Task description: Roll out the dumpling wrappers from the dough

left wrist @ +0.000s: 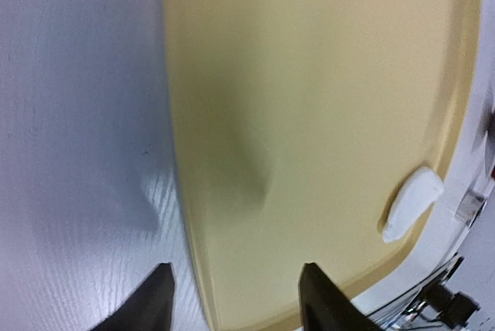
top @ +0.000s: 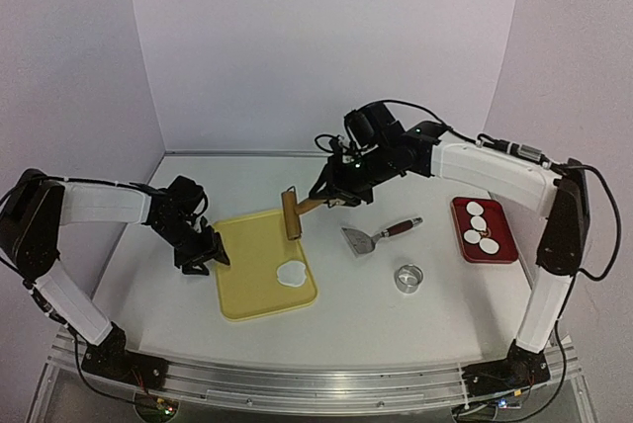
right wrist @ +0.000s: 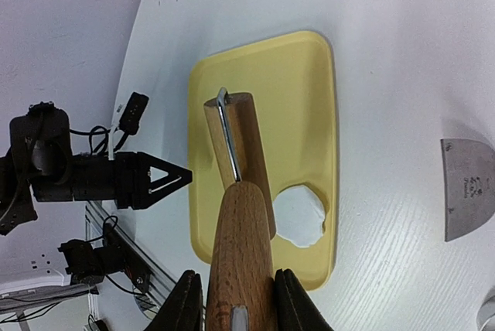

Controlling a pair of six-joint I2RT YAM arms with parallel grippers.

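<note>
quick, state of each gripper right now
left gripper: open, holding nothing
right gripper: closed on the roller handle

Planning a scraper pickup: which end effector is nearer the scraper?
Right. The right end effector, gripping the rolling pin, hovers left of the scraper; the left end effector is across the yellow board, at its left edge.

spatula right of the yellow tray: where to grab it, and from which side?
Take the spatula by its dark handle, from straight above, jaws across the handle's width. It lies flat on the table; the handle looks rounded, while the thin blade hugs the surface. The right gripper is nearer, but it is shut on the roller.
</note>
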